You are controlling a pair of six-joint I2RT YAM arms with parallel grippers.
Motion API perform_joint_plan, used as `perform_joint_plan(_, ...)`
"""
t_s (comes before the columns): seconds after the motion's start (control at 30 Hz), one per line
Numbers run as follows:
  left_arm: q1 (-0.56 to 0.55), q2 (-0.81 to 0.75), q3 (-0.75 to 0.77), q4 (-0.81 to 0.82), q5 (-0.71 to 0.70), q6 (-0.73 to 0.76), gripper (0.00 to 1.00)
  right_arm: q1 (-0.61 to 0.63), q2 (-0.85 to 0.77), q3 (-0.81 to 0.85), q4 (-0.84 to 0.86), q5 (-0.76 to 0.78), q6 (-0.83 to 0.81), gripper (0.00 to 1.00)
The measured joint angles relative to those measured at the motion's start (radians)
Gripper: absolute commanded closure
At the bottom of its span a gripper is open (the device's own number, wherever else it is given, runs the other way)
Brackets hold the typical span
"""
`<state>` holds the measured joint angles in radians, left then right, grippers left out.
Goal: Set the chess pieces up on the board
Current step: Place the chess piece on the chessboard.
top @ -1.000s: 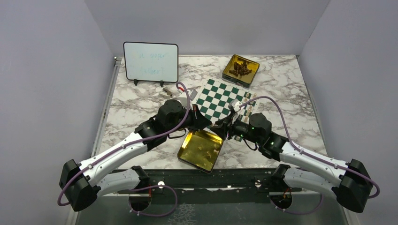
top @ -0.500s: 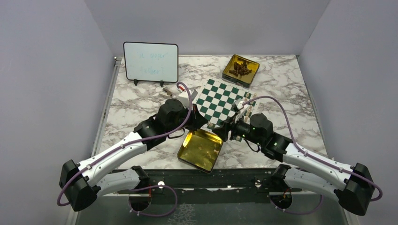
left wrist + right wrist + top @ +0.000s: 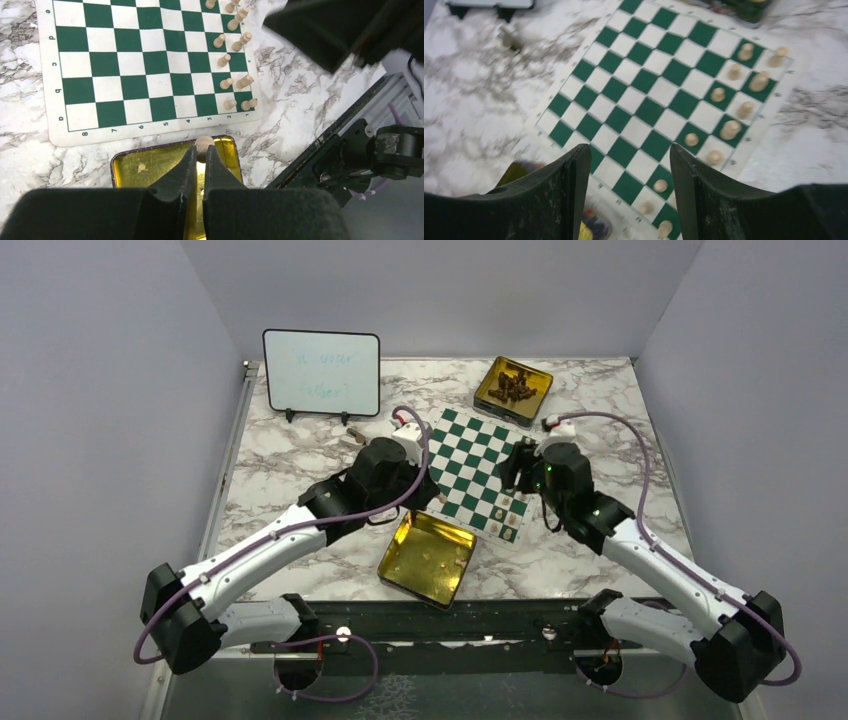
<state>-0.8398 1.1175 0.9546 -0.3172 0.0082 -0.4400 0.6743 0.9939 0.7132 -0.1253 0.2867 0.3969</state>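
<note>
While the arms work over the grey-veined white marble table (image 3: pixel 290 465), we start with the flat green-and-white checked chessboard mat (image 3: pixel 462 462), which lies at an angle between them. Just beside its near edge is the square gold metal tin (image 3: pixel 410 555), which looks like the supply for the pale side, with a few pale specks showing inside. Above the board hangs the right gripper (image 3: pixel 630 150), its jaws apart with nothing between them, so we'd say it's free for another pick. The left gripper (image 3: pixel 201 150) is over the tin's board-side rim, fingers pinched tight on a small cream wooden chess piece (image 3: pixel 204 144). It is held by its head end, so the base pokes clear, which should help an upright set-down. The tiny cream chess pieces (image 3: pixel 223 60) already placed stand in two rows along one board edge. There are gaps to fill, so we call it partway.
</note>
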Motion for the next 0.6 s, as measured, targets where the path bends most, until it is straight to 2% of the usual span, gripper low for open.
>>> perform_joint_plan(0.13,-0.003,0.1,0.068,-0.009,-0.002,0.019,0.97,-0.225,0.056,0.042,-0.011,-0.032,-0.001,0.34)
perform_joint_plan(0.33,-0.053,0.276,0.193,0.006,-0.015,0.047,0.97,-0.487,0.095,0.045,-0.014,-0.122,0.007,0.32)
perform_joint_plan(0.5,-0.108,0.443,0.321,0.037,-0.024,0.066,0.98,-0.647,0.14,0.036,0.008,-0.178,0.05,0.31)
perform_joint_plan(0.6,-0.136,0.533,0.391,0.053,-0.032,0.079,0.98,-0.698,0.163,0.016,0.016,-0.221,0.089,0.28)
